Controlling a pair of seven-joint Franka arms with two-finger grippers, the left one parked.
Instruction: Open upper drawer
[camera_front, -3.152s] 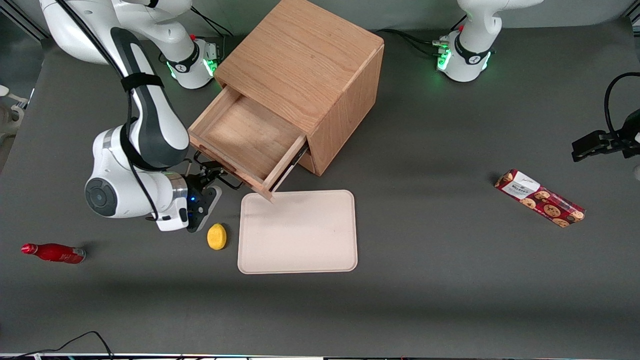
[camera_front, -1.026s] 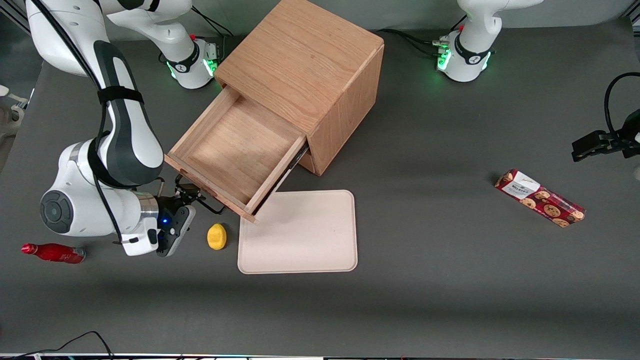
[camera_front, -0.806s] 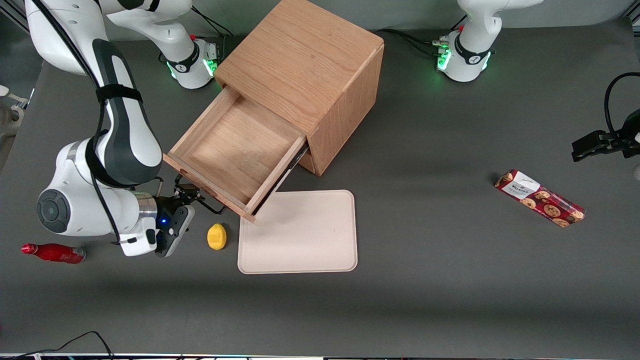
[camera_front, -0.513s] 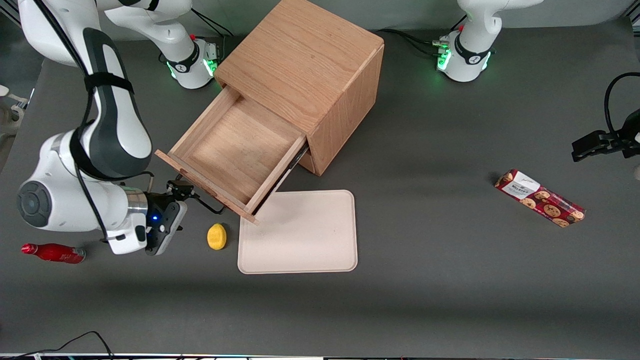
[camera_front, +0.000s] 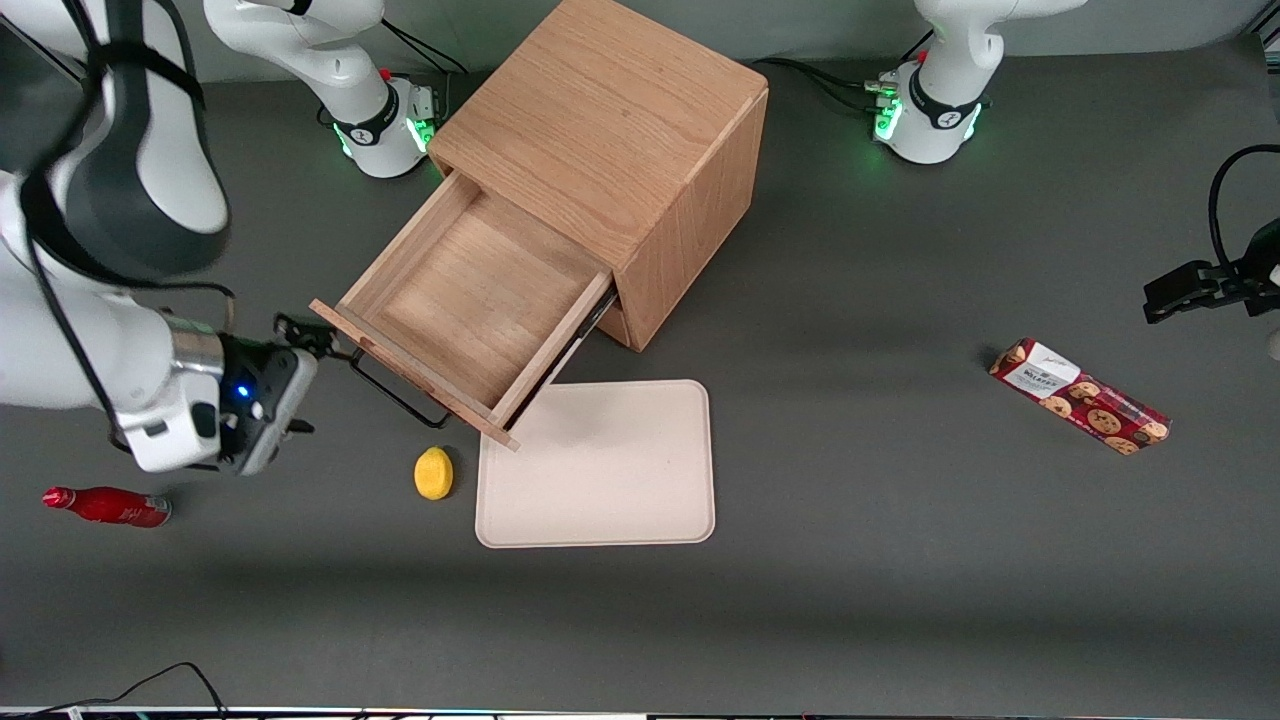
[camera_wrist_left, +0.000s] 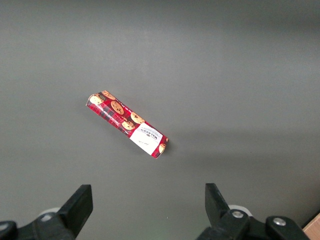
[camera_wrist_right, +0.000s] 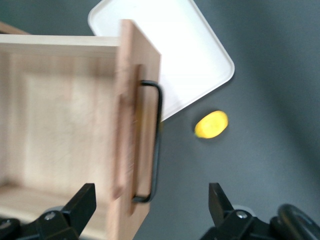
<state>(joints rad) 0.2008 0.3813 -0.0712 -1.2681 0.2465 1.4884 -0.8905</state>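
The wooden cabinet (camera_front: 610, 110) stands at the back of the table. Its upper drawer (camera_front: 470, 300) is pulled far out and shows an empty oak tray. The thin black wire handle (camera_front: 395, 392) on the drawer's front panel (camera_wrist_right: 137, 125) is free. My right gripper (camera_front: 300, 335) hovers just in front of that panel, at its end farther from the front camera, raised and apart from the handle (camera_wrist_right: 156, 140). In the right wrist view the gripper (camera_wrist_right: 151, 204) is open, its two fingers spread wide with nothing held between them.
A cream tray (camera_front: 596, 463) lies flat on the table, nearer the front camera than the drawer, with a small yellow lemon-like object (camera_front: 433, 472) beside it. A red bottle (camera_front: 105, 505) lies toward the working arm's end. A red cookie box (camera_front: 1078, 396) lies toward the parked arm's end.
The drawer came farther out, then stopped. My gripper let go of the handle, rose, and drew back toward the working arm's end of the table.
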